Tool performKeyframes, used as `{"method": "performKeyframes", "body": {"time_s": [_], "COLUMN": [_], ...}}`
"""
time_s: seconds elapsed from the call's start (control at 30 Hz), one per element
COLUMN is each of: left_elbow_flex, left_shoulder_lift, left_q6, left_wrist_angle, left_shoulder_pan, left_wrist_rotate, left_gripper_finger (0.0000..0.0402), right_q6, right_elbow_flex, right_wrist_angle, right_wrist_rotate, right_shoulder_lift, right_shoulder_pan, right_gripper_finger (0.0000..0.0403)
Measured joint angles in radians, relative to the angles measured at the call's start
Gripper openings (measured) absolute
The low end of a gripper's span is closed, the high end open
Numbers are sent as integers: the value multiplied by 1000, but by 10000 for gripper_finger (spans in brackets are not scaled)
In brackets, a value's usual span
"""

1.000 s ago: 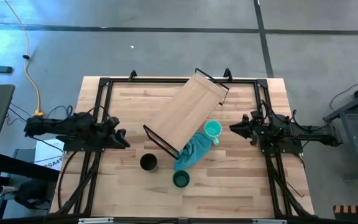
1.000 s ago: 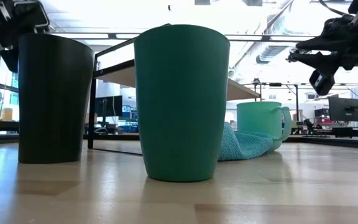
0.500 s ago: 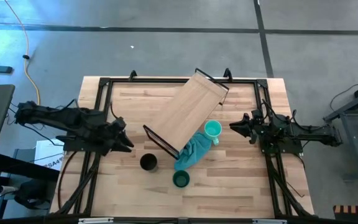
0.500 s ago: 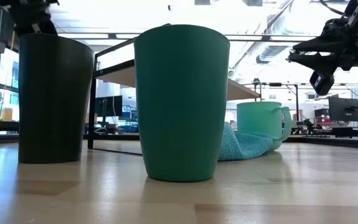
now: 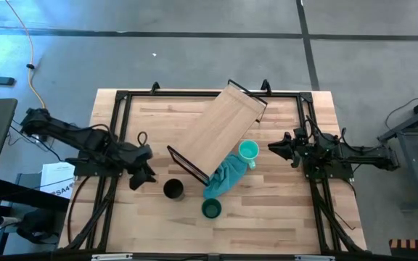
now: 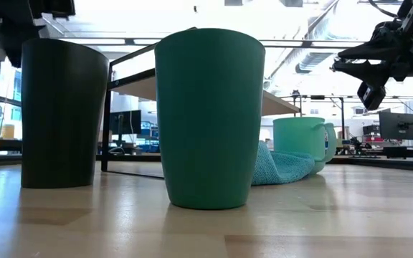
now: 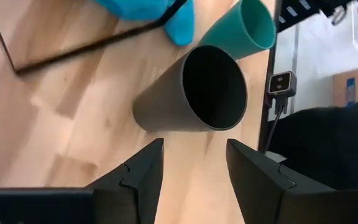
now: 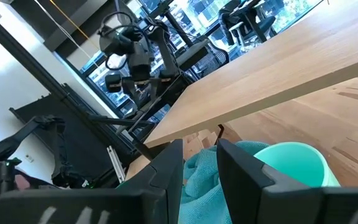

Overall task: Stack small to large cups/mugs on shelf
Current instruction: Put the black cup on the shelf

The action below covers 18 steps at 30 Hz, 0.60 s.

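The left claw [image 5: 145, 176] is held released just beside the black round cup [image 5: 173, 190]; the right claw [image 5: 273, 148] is parted near the mint-turquoise handled mug [image 5: 248, 151].

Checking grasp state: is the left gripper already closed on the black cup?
No. In the left wrist view the left gripper is open, short of the black cup.

Teal cloth [image 5: 224, 178] crumpled on wooden tabletop [image 5: 267, 217]; yellow cable [image 5: 33, 65] on floor.

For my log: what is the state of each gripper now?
Left gripper: open, empty, near the black cup.
Right gripper: open, empty.
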Motion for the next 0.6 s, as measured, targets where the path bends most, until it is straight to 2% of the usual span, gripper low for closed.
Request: {"method": "performKeyframes", "body": {"time_s": [0.13,0.27,0.4,0.5,0.6], "left_elbow_flex": [0,0,0,0,21], "left_shoulder_lift": [37,57,62,62,69], "left_q6": [-185,-244,-387,-503,-577], "left_wrist_angle": [11,8,31,106,151], "left_shoulder_pan": [-28,-28,-31,-67,-125], "left_wrist_rotate": [88,108,150,150,89], "left_gripper_finger": [163,163,163,163,163], "right_q6": [-3,-4,-1,1,23], "right_elbow_flex": [0,0,0,0,0], "right_wrist_angle": [0,0,0,1,0], "right_wrist_rotate": [0,14,16,16,17], "right_shoulder_lift": [0,0,0,0,0], "right_shoulder_pan": [0,0,0,0,0], "right_gripper_finger": [89,89,89,89,89]}}
